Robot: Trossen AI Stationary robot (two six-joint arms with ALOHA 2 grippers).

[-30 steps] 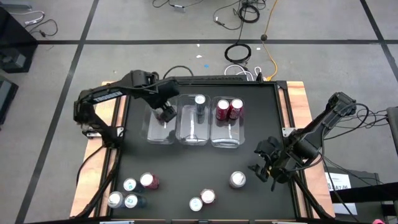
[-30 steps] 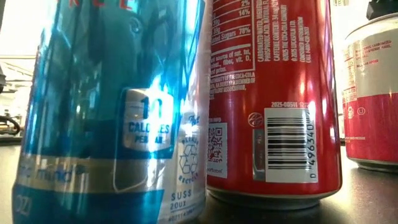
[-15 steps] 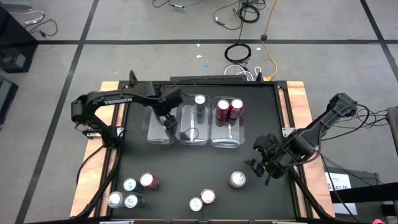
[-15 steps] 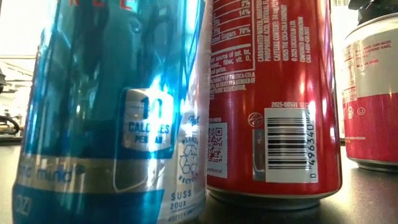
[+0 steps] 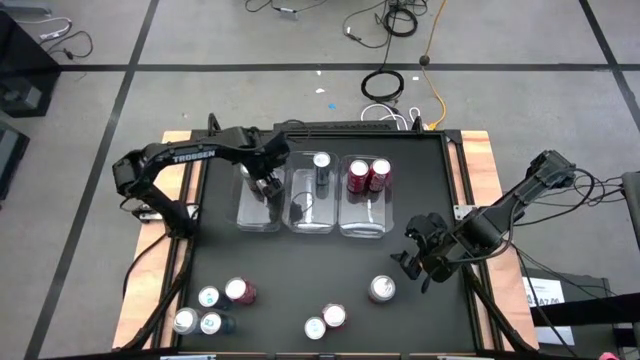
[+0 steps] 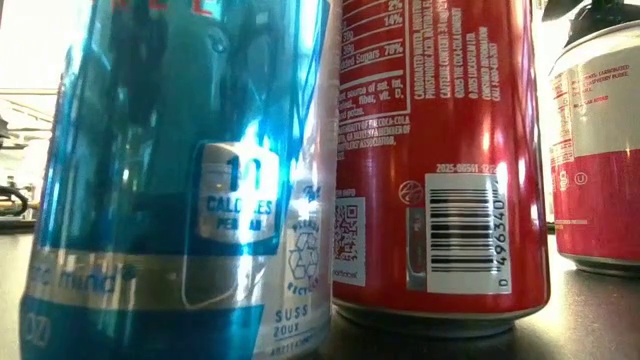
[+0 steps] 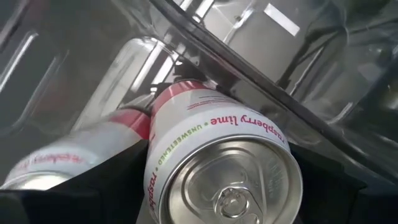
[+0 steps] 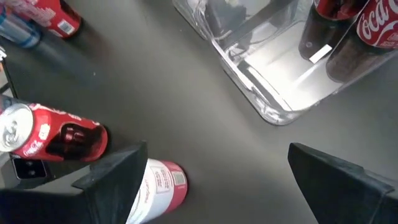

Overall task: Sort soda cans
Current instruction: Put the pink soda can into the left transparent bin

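- Black rectangular table [image 5: 300, 270] is carrying three clear rectangular plastic bins [image 5: 313, 200] in a row at its far side; loose silver-topped soda cans [image 5: 225, 305] are standing in clusters along the near edge.
- Sorting is looking partly done: right bin is holding two red cola cans [image 5: 367, 177], middle bin one silver-blue can [image 5: 321, 165], left bin [image 5: 256, 205] is the one being filled.
- Left arm is reaching across from the table's left side, elbow folded, wrist tipped down into the left bin.
- Left gripper [image 5: 268, 184] is sitting inside that bin; its wrist view is showing a white-and-pink raspberry-lime can [image 7: 211, 162] filling the frame against the bin's clear wall, so the fingers, spread wide, are judged to be holding it. Fingers themselves are showing dark on both sides of the can.
- Step in hand, as judged: setting this can down in the left bin. Next move is calling for a release on the bin floor and a straight lift clear of the walls.
- Right arm is stretching in from the right edge, forearm low over the table.
- Right gripper [image 5: 418, 255] is hanging with fingers [image 8: 112, 180] fully apart and holding nothing, just beside a lone white-and-pink can [image 5: 381, 289], likely its next pick.
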